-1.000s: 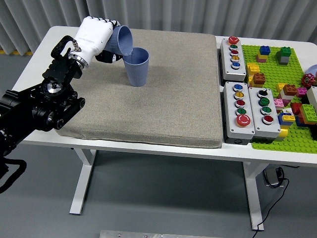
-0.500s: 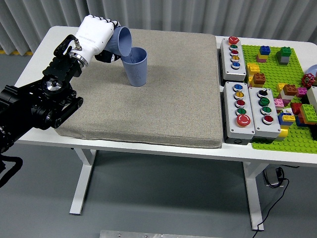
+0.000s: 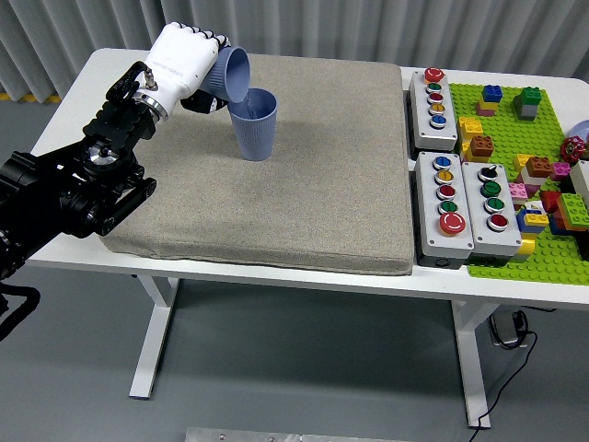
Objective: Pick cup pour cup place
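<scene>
A blue-grey cup [image 3: 254,125] stands upright on the grey mat [image 3: 313,184], toward its far left. My left hand [image 3: 189,66], white with a black arm, is shut on a second blue-grey cup [image 3: 228,75]. It holds that cup tipped on its side, mouth facing right and down, just above and left of the standing cup's rim. The two rims are close together; I cannot tell whether they touch. My right hand is out of view.
Three grey button boxes [image 3: 434,96] [image 3: 445,204] [image 3: 493,204] lie right of the mat. A green baseplate [image 3: 525,184] with several loose bricks fills the far right. The white table [image 3: 83,101] shows left of the mat.
My left hand has lifted slightly up with the tipped cup. The standing cup has not moved.
</scene>
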Controlling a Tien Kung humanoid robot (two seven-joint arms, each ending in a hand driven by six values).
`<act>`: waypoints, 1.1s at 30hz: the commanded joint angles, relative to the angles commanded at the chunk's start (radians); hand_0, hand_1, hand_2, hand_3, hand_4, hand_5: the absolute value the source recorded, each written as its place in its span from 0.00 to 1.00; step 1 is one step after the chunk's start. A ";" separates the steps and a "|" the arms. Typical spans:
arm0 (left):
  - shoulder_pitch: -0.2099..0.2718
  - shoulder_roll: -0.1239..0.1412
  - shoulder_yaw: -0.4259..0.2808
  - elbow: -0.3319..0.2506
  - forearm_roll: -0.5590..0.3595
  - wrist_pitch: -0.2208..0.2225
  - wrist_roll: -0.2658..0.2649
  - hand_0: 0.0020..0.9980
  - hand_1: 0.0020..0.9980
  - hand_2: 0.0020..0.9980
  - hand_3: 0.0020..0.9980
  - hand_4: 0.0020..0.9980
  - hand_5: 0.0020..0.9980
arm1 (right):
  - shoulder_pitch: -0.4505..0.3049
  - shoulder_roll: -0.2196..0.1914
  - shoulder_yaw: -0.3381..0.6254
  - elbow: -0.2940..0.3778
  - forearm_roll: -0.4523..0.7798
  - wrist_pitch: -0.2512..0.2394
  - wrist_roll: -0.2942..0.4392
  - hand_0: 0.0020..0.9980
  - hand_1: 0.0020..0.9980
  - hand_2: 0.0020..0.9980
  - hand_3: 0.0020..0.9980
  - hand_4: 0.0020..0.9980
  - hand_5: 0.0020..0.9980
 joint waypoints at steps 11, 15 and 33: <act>-0.017 0.009 0.050 -0.001 0.011 0.004 0.017 0.47 0.51 0.55 0.54 0.84 0.14 | -0.002 0.001 -0.002 0.000 0.002 0.000 -0.001 0.70 0.71 0.67 0.64 0.06 0.31; -0.039 0.014 0.096 0.001 0.008 -0.003 0.019 0.47 0.51 0.55 0.54 0.84 0.14 | -0.002 0.001 -0.001 0.000 -0.001 0.000 -0.001 0.70 0.71 0.67 0.64 0.06 0.30; -0.077 0.028 0.198 -0.002 0.014 -0.012 0.036 0.47 0.51 0.54 0.54 0.84 0.14 | -0.008 0.002 -0.004 0.001 0.002 0.000 -0.002 0.70 0.71 0.67 0.64 0.06 0.30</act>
